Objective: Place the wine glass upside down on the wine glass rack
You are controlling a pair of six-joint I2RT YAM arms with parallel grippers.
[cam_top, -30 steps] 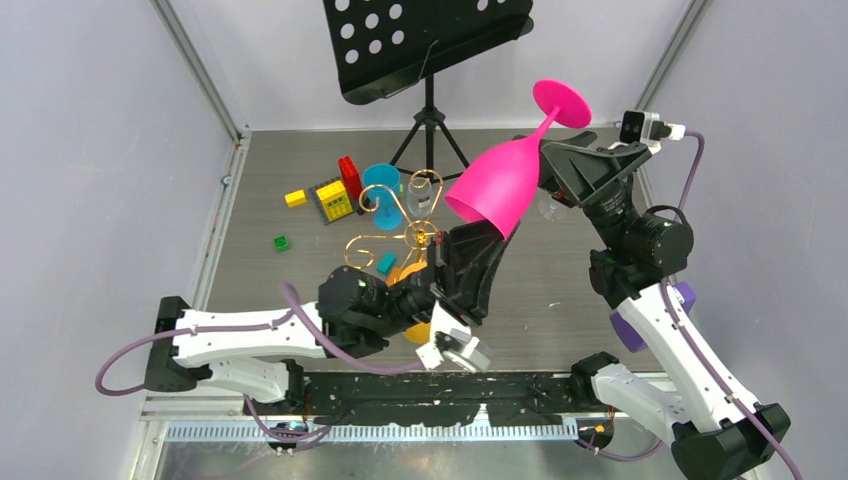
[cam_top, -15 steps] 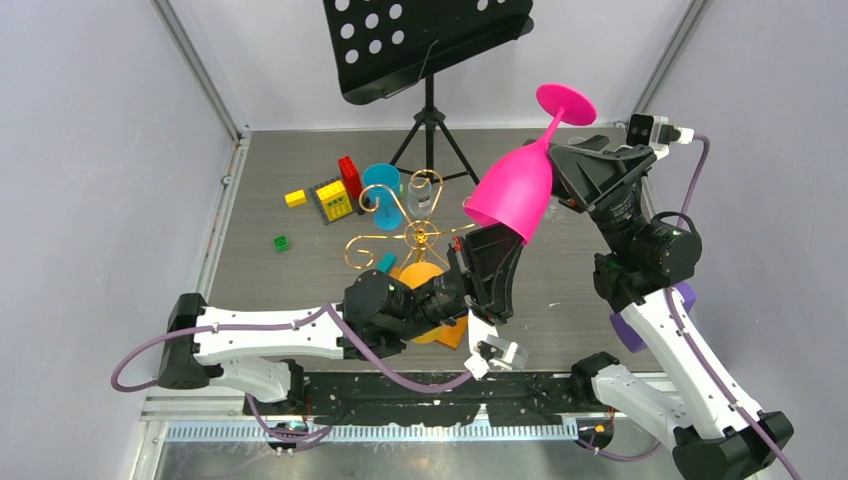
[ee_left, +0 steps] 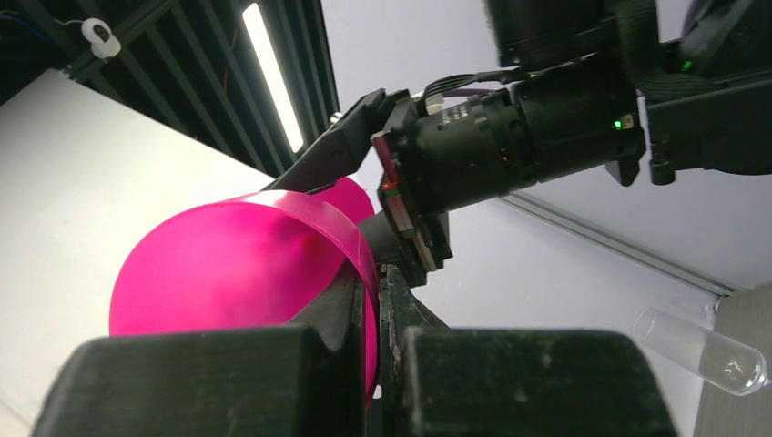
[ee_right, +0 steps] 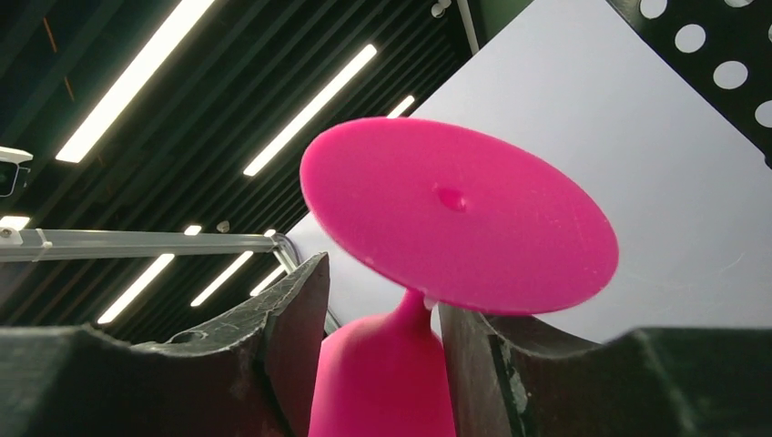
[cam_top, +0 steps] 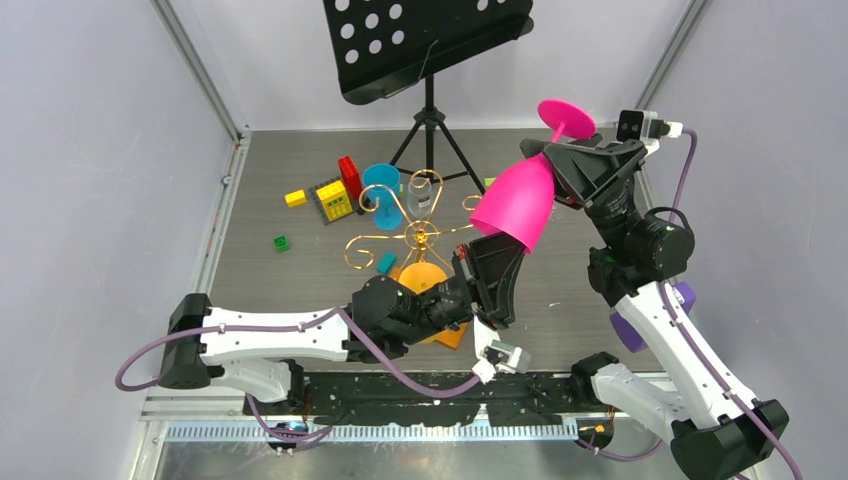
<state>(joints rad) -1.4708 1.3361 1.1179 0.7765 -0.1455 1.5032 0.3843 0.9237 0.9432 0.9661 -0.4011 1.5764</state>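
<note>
The pink wine glass [cam_top: 515, 205] hangs in the air, tilted, with its foot [cam_top: 566, 117] uppermost and its mouth facing down-left. My left gripper [cam_top: 500, 247] reaches up from below and is shut on the bowl's rim [ee_left: 364, 273], one finger inside and one outside. My right gripper [cam_top: 545, 168] closes on the narrow top of the bowl just under the foot [ee_right: 455, 214], a finger on each side [ee_right: 382, 319]. The wine glass rack [cam_top: 405, 225], gold wire loops beside an orange object [cam_top: 422, 276], stands on the table below and left of the glass.
A black perforated music stand [cam_top: 430, 40] on a tripod rises behind the rack. A blue cup [cam_top: 380, 182], red, yellow and green bricks [cam_top: 333, 200] and a clear glass [cam_top: 425, 192] lie left of it. A clear tube [ee_left: 701, 350] lies near the right side.
The glass has swung right and stands more upright. The right gripper's fingers have closed in on its narrow top. The left arm followed right, still gripping the rim.
</note>
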